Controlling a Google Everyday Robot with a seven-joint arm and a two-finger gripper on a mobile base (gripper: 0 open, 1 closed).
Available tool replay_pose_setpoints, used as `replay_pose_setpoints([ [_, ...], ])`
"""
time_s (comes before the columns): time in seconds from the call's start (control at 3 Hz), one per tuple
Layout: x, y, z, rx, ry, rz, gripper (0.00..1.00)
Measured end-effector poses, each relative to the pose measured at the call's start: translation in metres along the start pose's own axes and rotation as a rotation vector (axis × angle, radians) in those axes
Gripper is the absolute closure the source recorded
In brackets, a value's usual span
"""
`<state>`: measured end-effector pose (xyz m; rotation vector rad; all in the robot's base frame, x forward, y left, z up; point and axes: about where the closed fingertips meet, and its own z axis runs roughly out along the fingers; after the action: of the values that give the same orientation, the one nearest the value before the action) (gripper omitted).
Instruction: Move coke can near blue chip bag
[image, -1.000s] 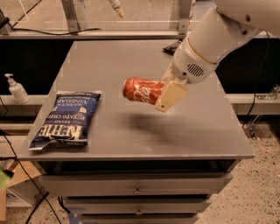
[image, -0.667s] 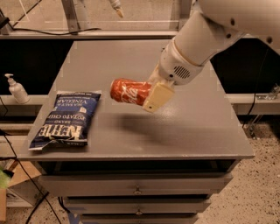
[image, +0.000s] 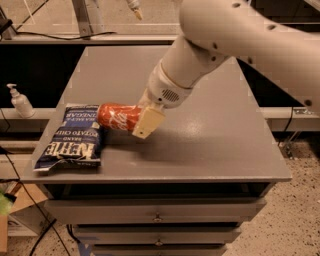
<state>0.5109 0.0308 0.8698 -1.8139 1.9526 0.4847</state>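
A single camera looks steeply down from above and in front of the flat grey metal table (image: 215, 140), facing its far edge. It stands close, so the tabletop fills most of the frame. The cream two-finger gripper (image: 139, 119), opening around the small red aluminium coke can (image: 116, 116), sits left of centre, and the table's front edge lies below the jaws.

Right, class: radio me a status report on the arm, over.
Gripper low over table, opening around sideways coke can. Can at blue chip bag's right edge. Nothing between them.

Arm angled down-left w/ end effector (image: 138, 122) opening around coke can (image: 115, 116).
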Motion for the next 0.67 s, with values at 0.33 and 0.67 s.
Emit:
replay_pose_setpoints([
  [0.33, 0.003, -0.004, 0.035, -0.047, 0.031, 0.029, 0.60],
  [0.67, 0.004, -0.006, 0.047, -0.057, 0.041, 0.050, 0.38],
])
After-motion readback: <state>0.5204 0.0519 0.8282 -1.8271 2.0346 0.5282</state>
